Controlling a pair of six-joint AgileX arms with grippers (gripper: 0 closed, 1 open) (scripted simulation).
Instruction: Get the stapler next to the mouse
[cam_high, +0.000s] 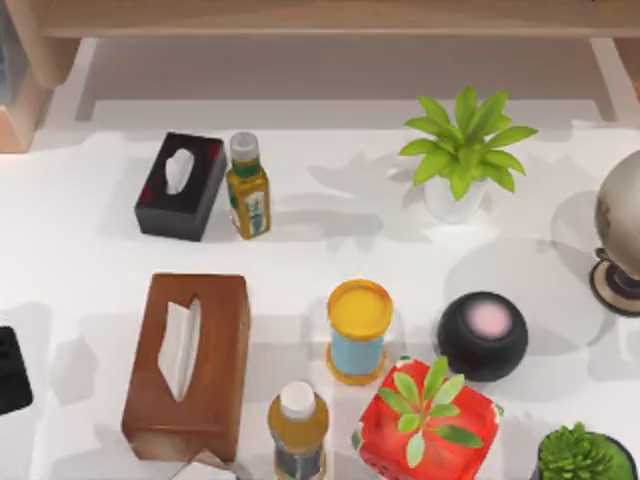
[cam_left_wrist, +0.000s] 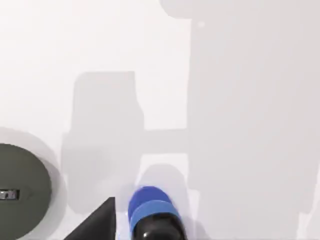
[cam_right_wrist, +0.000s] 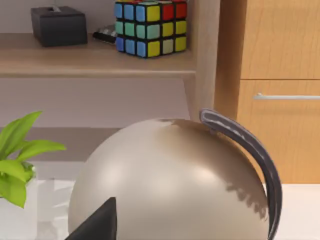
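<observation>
White tabletop (cam_left_wrist: 240, 100) lies straight below the left arm's wrist. On it sits a blue-and-black thing (cam_left_wrist: 150, 212), stapler or mouse I cannot tell, near a grey disc (cam_left_wrist: 20, 192). The right wrist faces level across the globe (cam_right_wrist: 170, 185) toward a shelved cube (cam_right_wrist: 150, 25). Whether the left gripper (cam_left_wrist: 97, 222) or right gripper (cam_right_wrist: 97, 222) is clenched cannot be told.

Little of the AgileX body can be seen. In the left wrist view a flat, matte black wedge (cam_left_wrist: 97, 222) with a sharp pointed tip and straight edges rises from the lower edge. The right wrist view has a like black wedge (cam_right_wrist: 97, 222), equally plain, without screws, cables or markings.
</observation>
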